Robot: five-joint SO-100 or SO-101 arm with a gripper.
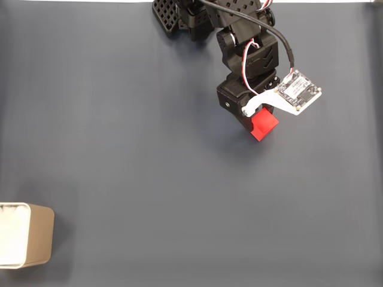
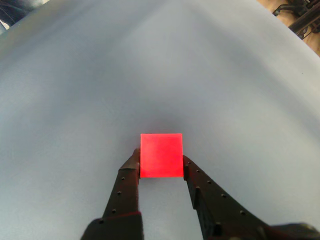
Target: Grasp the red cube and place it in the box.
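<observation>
The red cube sits between my two black fingers, whose tips press against its left and right faces. In the fixed view the red cube pokes out from under my gripper at the upper right of the dark mat; the wrist camera board hides part of it. My gripper is shut on the cube. Whether the cube rests on the mat or hangs just above it I cannot tell. The tan box with its white inside stands at the bottom left edge, far from the gripper.
The arm's black base is at the top centre of the fixed view. A plain dark blue-grey mat stretches between the gripper and the box.
</observation>
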